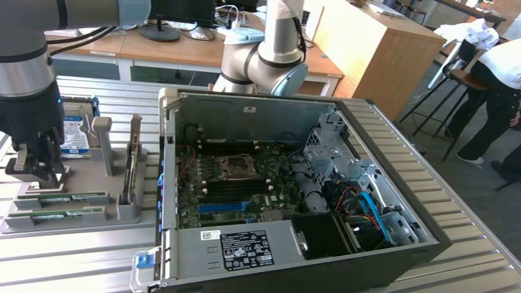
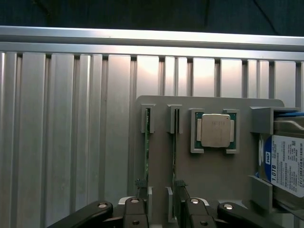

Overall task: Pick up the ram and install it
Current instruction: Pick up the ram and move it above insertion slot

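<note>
Green, thin and standing on edge, the ram (image 2: pixel 147 142) sits in a slot of the grey holder (image 2: pixel 213 175). A second stick (image 2: pixel 175 142) stands in the next slot, parallel and just beside it. Further along the holder are the processor (image 2: pixel 214 130) and then the drive (image 2: pixel 287 164). The holder lies on the slatted table (image 2: pixel 71 142) near one of its edges, beside the open case (image 1: pixel 260 119).

The hand (image 2: pixel 160 186) hovers over the near ends of the two sticks, part open and holding nothing. Its fingers (image 2: pixel 140 183) stand roughly above the two slots, and I cannot tell which stick it is lined up on.

The step in hand looks like the approach for the pick. To do it well, the hand should be centred on one stick so that a finger passes down each flat face. It should come straight down, because the neighbouring stick is close and a finger could land on it or on a slot wall. The grip wants to be square on the faces and away from the contact edge.
</note>
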Controlling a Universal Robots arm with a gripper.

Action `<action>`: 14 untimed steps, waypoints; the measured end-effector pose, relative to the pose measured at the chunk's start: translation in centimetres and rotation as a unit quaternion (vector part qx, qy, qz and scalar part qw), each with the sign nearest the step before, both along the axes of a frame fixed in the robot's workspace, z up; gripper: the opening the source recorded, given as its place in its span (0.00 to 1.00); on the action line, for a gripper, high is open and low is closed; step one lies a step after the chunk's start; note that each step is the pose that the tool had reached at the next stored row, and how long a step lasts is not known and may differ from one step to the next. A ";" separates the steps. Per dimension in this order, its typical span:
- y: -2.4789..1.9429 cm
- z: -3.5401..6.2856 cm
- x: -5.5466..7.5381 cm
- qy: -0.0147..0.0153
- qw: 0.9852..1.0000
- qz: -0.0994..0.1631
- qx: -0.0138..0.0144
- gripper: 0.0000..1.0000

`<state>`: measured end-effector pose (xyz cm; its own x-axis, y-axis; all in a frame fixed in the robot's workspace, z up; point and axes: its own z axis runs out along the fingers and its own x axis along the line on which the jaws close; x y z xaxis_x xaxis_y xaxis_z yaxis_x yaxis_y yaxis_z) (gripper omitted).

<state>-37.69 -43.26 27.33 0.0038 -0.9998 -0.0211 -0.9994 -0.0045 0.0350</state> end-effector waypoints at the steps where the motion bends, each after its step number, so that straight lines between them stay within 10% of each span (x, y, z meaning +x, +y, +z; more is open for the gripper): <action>1: -0.13 0.00 0.0 0.000 1.000 0.000 0.000 0.36; 14: -0.85 -0.11 0.0 0.000 1.000 0.000 0.000 0.36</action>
<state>-37.69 -44.10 27.22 0.0038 -0.9998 -0.0213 -0.9994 -0.0045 0.0348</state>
